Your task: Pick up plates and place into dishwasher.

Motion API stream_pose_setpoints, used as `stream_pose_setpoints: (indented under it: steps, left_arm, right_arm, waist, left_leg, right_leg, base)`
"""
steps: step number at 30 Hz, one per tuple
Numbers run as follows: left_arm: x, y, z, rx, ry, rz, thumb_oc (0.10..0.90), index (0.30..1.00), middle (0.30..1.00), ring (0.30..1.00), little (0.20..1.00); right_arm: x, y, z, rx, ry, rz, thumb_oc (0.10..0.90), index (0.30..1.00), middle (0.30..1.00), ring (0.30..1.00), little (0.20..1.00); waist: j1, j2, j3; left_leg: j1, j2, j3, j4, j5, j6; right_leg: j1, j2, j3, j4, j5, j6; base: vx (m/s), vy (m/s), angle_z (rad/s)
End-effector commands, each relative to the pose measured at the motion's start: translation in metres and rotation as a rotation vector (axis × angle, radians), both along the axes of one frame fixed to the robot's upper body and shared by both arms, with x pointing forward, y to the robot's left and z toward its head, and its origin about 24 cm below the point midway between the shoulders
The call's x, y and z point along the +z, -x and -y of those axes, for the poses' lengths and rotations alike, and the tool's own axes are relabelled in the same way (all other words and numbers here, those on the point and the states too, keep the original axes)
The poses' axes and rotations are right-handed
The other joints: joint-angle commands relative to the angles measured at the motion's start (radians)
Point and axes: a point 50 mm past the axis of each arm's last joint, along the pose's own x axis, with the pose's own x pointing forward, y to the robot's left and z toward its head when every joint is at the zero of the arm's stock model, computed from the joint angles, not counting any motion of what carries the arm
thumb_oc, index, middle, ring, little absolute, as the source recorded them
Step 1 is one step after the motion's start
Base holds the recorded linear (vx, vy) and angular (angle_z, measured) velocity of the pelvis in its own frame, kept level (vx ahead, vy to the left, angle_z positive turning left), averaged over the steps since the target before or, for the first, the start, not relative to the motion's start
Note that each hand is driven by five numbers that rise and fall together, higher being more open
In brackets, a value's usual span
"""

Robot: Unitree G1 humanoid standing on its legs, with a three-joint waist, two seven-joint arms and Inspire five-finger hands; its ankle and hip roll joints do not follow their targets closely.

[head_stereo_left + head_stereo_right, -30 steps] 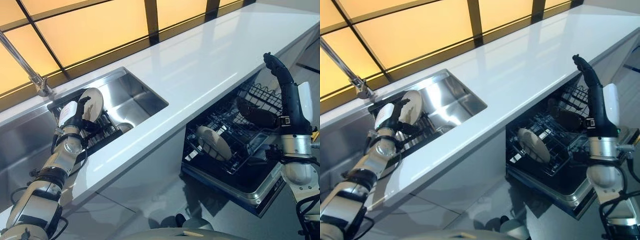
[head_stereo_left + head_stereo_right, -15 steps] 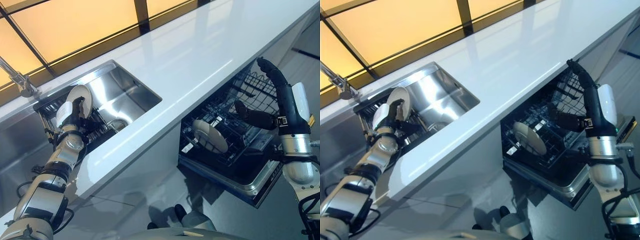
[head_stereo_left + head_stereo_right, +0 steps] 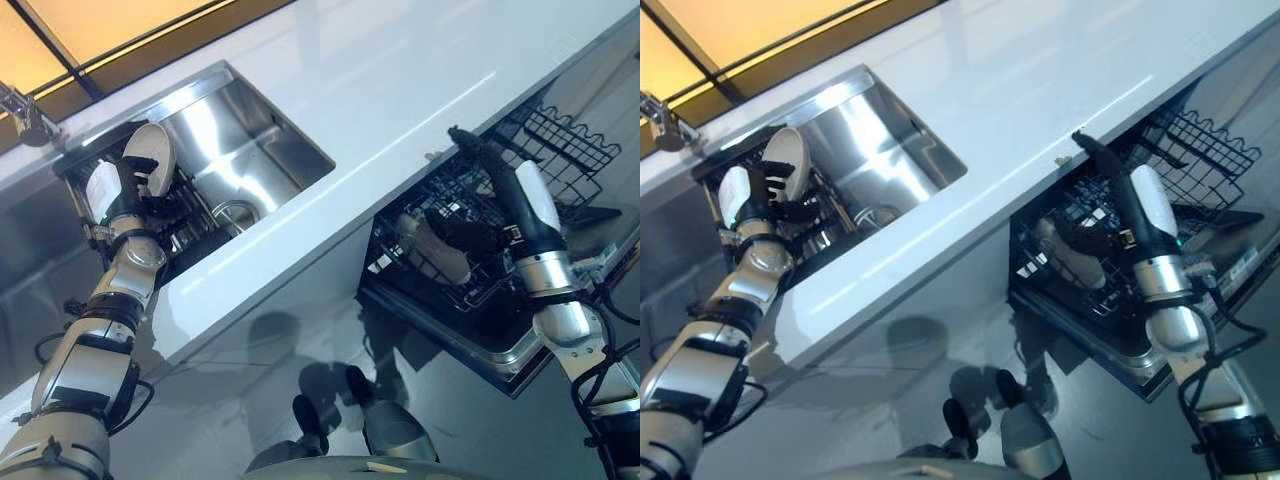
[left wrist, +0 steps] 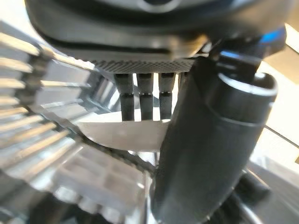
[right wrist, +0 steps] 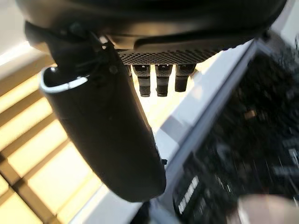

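Observation:
A white plate (image 3: 150, 148) stands on edge in the dark dish rack (image 3: 190, 215) inside the steel sink (image 3: 255, 150). My left hand (image 3: 128, 188) is closing on the plate, its fingers curled over the rim. In the left wrist view the fingers (image 4: 140, 95) lie across the plate (image 4: 119, 136), with the thumb on its near side. Another white plate (image 3: 432, 250) stands in the lower rack (image 3: 470, 295) of the dishwasher. My right hand (image 3: 488, 172) is held above that rack, close to the counter edge, open and empty, with straight fingers (image 5: 159, 79).
The white countertop (image 3: 400, 90) runs between the sink and the dishwasher. A faucet (image 3: 22, 105) stands at the far left. The dishwasher's wire upper rack (image 3: 570, 140) is pulled out at the right, and the door (image 3: 500, 352) hangs open below.
The whole picture has shifted, so the camera moved. My right hand has come in over the dishwasher rack, nearer the counter edge. My left hand has begun to close on the plate at the sink rack.

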Motion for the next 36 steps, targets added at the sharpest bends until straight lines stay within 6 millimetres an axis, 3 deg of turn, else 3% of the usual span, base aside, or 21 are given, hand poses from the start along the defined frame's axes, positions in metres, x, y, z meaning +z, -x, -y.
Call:
stream_pose_setpoints:
  steps: [1, 6, 12, 18, 25, 36]
  left_arm:
    - [0.042, -0.003, -0.032, 0.086, -0.070, 0.016, 0.100, 0.300, 0.300, 0.300, 0.200]
    - [0.052, -0.002, -0.035, 0.069, -0.117, 0.046, 0.100, 0.300, 0.300, 0.300, 0.200]
    - [0.051, 0.000, -0.030, 0.003, -0.213, 0.038, 0.100, 0.300, 0.300, 0.300, 0.200]
    - [0.064, 0.004, -0.021, -0.088, -0.370, 0.105, 0.100, 0.300, 0.300, 0.300, 0.200]
    - [0.079, 0.011, -0.022, -0.099, -0.428, 0.196, 0.100, 0.300, 0.300, 0.300, 0.200]
    - [0.093, 0.018, 0.006, -0.262, -0.494, 0.325, 0.100, 0.300, 0.300, 0.300, 0.200]
  right_arm:
    - [0.060, -0.009, -0.005, 0.044, -0.029, 0.271, 0.800, 0.900, 0.900, 0.900, 0.900]
    - [0.060, -0.008, -0.005, 0.049, -0.021, 0.253, 0.800, 0.900, 0.900, 0.900, 0.900]
    - [0.051, -0.006, -0.003, 0.042, 0.015, 0.193, 0.800, 0.900, 0.900, 0.900, 0.900]
    - [0.043, -0.001, 0.004, 0.032, 0.033, 0.130, 0.800, 0.900, 0.900, 0.900, 0.900]
    - [0.043, 0.002, 0.007, 0.034, 0.044, 0.120, 0.800, 0.900, 0.900, 0.900, 0.900]
    - [0.052, 0.000, 0.006, 0.066, 0.039, 0.152, 0.800, 0.900, 0.900, 0.900, 0.900]
  waist:
    - [-0.008, -0.058, -0.016]
    - [0.004, -0.064, -0.026]
    - [0.023, -0.064, -0.059]
    - [0.043, -0.053, -0.112]
    - [0.057, -0.044, -0.141]
    - [0.092, -0.040, -0.182]
  left_leg:
    - [0.023, -0.037, -0.008, 0.007, -0.124, 0.044]
    - [0.027, -0.037, -0.018, 0.007, -0.124, 0.043]
    - [0.054, -0.039, -0.030, 0.007, -0.126, 0.042]
    - [0.090, -0.042, -0.042, 0.007, -0.130, 0.039]
    - [0.106, -0.045, -0.055, 0.007, -0.135, 0.035]
    - [0.122, -0.052, -0.090, 0.007, -0.144, 0.029]
  right_leg:
    - [0.035, 0.031, 0.003, 0.012, -0.089, 0.051]
    - [0.047, 0.028, -0.011, 0.006, -0.091, 0.051]
    - [0.078, 0.024, -0.028, 0.006, -0.099, 0.053]
    - [0.119, 0.019, -0.050, 0.006, -0.106, 0.055]
    - [0.140, 0.017, -0.064, 0.006, -0.114, 0.054]
    - [0.168, 0.016, -0.096, 0.006, -0.127, 0.048]
  base:
    - [0.00, -0.002, 0.14]
    - [0.00, 0.000, 0.03]
    - [0.00, -0.001, 0.01]
    - [0.04, -0.009, 0.02]
    - [-0.01, 0.007, 0.04]
    - [-0.05, 0.005, 0.10]
